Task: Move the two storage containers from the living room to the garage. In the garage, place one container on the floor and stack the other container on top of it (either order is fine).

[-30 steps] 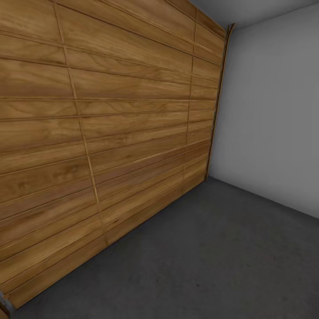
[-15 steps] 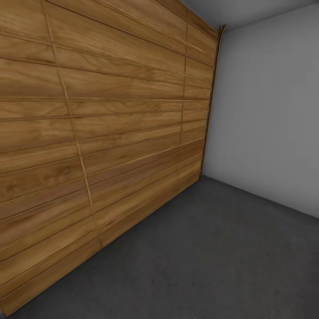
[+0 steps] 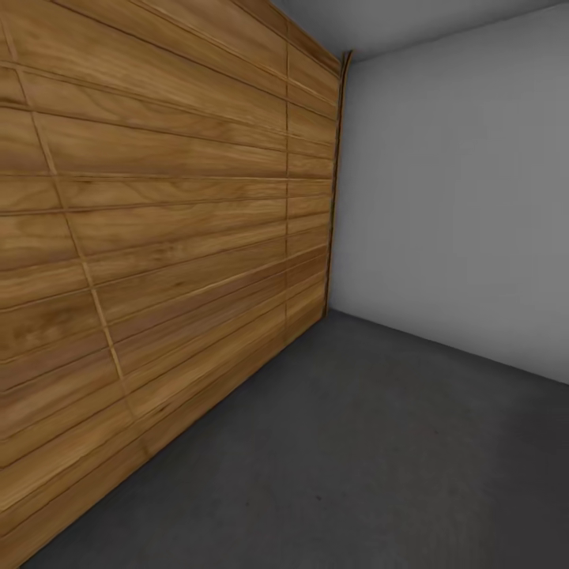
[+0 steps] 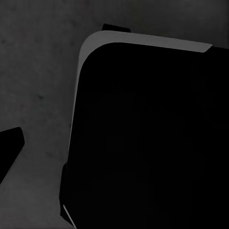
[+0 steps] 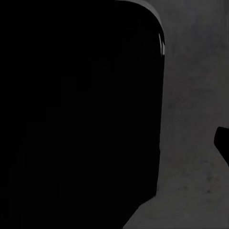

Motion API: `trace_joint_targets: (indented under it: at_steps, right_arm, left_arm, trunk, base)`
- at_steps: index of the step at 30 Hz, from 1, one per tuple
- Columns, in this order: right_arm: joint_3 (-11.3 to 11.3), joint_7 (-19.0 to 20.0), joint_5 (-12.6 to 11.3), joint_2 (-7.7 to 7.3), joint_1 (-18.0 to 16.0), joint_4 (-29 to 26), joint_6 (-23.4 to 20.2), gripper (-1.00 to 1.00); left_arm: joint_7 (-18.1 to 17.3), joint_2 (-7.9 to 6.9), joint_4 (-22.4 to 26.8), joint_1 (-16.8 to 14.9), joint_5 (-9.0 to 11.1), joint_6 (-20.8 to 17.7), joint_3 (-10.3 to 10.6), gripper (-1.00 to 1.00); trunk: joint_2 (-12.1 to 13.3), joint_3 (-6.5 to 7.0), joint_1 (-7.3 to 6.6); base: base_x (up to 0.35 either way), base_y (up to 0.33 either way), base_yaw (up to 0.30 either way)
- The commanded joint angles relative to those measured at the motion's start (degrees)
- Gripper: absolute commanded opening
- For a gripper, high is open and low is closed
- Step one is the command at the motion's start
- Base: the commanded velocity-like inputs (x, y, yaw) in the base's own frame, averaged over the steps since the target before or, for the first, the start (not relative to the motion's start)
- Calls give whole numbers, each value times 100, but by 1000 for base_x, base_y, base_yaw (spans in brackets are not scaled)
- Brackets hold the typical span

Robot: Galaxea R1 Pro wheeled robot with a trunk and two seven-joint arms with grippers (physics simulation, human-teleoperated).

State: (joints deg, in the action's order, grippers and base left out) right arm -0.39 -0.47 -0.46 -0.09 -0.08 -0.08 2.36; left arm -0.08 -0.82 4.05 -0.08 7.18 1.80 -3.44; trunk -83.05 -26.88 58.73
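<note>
— Where am I?

— In the garage. On my head camera the dark grey floor [image 3: 379, 458] runs up to the wooden plank door [image 3: 158, 237] on the left and a plain grey wall [image 3: 458, 205] ahead; the door's lower edge runs diagonally down to the bottom left of the frame.

— And the claws?

— Hard to make out. Each wrist camera gives me a big black rounded shape [image 4: 143, 138] over concrete [image 5: 195, 95], plus a dark sliver at the edge. Whether either claw is open or closed, I cannot tell.

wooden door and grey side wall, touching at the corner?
Touching. In the head view the wooden door runs straight into the grey wall at the corner, no gap showing down to the concrete floor.
</note>
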Motion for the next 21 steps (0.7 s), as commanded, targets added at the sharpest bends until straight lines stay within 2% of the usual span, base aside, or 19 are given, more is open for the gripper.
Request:
trace_joint_targets:
  at_steps: [1,21]
  right_arm:
    - [-4,-5,-6,0,-1,-1,27,100]
    - [0,1,-7,-8,-1,0,39,100]
  left_arm:
    - [-1,-1,-1,-1,24,13,-30,100]
    - [-1,-5,-1,-1,22,13,-31,100]
  trunk:
    - [-2,-5,0]
    - [-2,-5,0]
  base:
    - [0,0,-300]
    - [0,0,-300]
